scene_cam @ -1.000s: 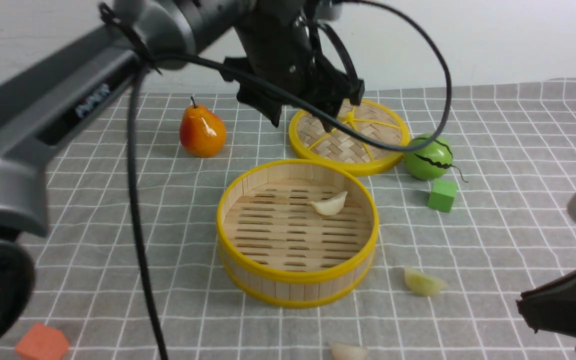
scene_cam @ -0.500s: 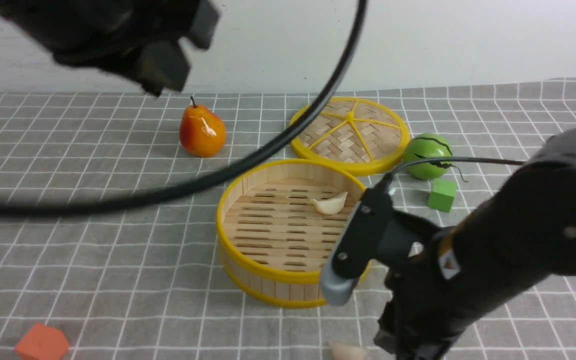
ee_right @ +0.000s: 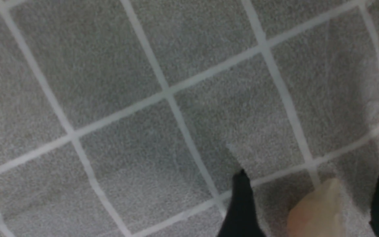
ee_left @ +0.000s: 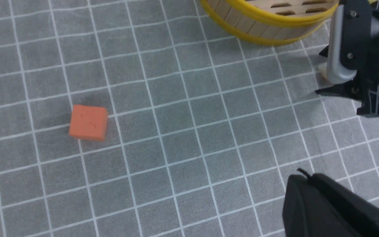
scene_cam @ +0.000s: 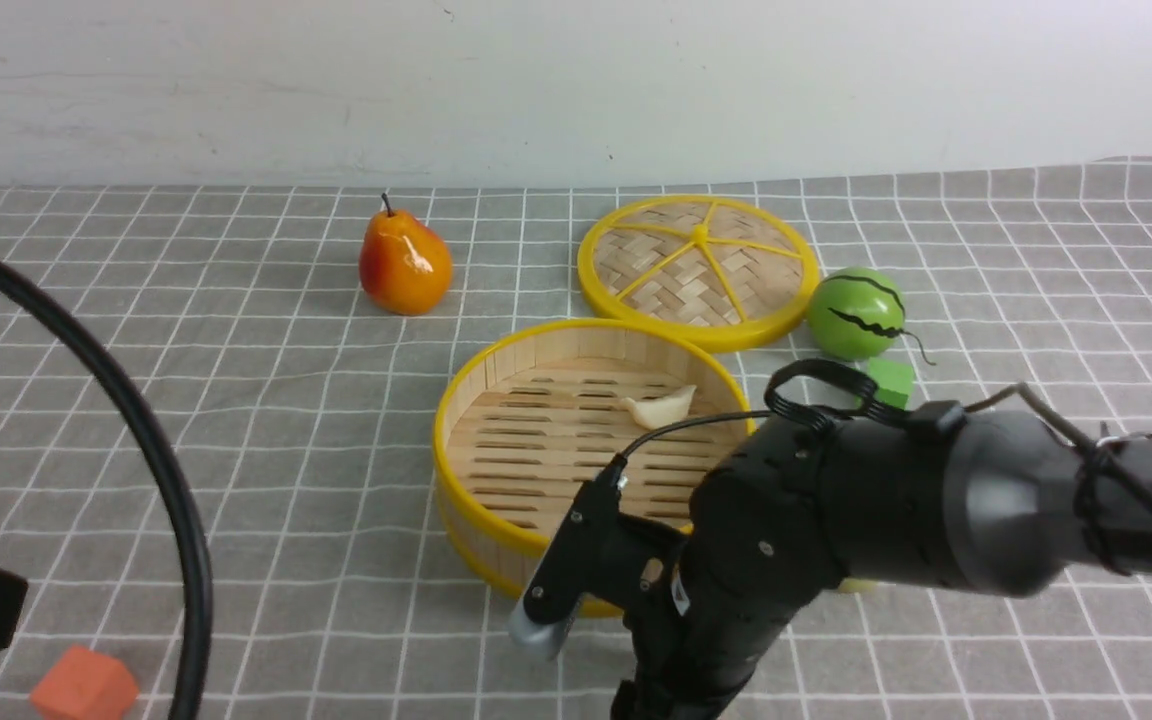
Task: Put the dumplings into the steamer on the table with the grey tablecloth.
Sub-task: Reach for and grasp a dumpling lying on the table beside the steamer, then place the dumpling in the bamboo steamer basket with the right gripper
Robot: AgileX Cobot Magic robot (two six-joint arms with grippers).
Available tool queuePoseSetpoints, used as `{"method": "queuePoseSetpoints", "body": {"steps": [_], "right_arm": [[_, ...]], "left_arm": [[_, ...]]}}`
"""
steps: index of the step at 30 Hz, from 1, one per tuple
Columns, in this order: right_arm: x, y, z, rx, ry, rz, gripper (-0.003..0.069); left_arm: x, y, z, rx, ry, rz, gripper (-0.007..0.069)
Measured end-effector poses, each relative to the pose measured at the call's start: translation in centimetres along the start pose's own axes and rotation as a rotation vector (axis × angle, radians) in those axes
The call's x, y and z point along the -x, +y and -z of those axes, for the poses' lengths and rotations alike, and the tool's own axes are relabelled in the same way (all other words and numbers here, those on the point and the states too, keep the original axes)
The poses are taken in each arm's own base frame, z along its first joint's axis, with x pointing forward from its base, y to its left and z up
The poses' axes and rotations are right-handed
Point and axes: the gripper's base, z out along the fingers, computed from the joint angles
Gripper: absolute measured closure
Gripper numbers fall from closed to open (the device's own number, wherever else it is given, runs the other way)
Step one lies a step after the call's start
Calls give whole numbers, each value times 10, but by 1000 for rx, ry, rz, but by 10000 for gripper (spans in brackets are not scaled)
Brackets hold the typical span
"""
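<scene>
Now right tool (ee_right: 314, 174) spread astride dumpling (ee_right: 317, 212), gripping nothing; steamer (ee_left: 258, 37) rim just beside; left tool (ee_left: 311, 194) closed; bare tablecloth (ee_left: 176, 148) around.

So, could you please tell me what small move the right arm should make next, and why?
I would probably close the right fingers. They stand apart, low over the cloth, with a dumpling lying between them, not yet gripped. Only one other dumpling sits in the steamer, so this one seems the next to lift.
</scene>
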Motion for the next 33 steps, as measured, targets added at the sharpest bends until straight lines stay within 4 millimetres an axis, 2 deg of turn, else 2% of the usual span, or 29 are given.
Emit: {"method": "queuePoseSetpoints", "body": {"steps": [2, 5, 6, 10, 14, 18, 22, 24, 27, 30, 31, 32, 33], "right_arm": [[2, 0, 0, 9, 15, -16, 297], [5, -2, 2, 11, 48, -33, 489], [4, -2, 3, 14, 69, -37, 514], [10, -4, 16, 22, 121, -53, 504], [25, -7, 43, 26, 103, -63, 504], [64, -16, 94, 4, -78, -77, 504], [100, -27, 117, -48, -264, -108, 504], [118, -39, 109, -63, -325, -164, 504], [132, -55, 86, -66, -336, -255, 504], [136, -79, 42, -64, -288, -382, 504], [135, -83, 37, -63, -280, -405, 504], [133, -91, 22, -61, -258, -439, 504], [132, -95, 14, -56, -247, -461, 504]], "left_arm": [[0, 0, 0, 0, 1, 2, 638], [0, 0, 0, 0, 1, 2, 638], [0, 0, 0, 0, 1, 2, 638], [0, 0, 0, 1, 0, 2, 638], [0, 1, 0, 7, -3, 0, 638], [0, 1, 0, 9, -4, -1, 638], [0, 1, 0, 10, -4, -2, 638], [0, 1, 0, 10, -4, -2, 638], [0, 1, 0, 10, -4, -2, 638], [0, 1, 0, 8, -3, -1, 638], [0, 1, 0, 7, -3, 0, 638], [0, 1, 0, 7, -3, 0, 638], [0, 1, 0, 7, -3, 0, 638]]}}
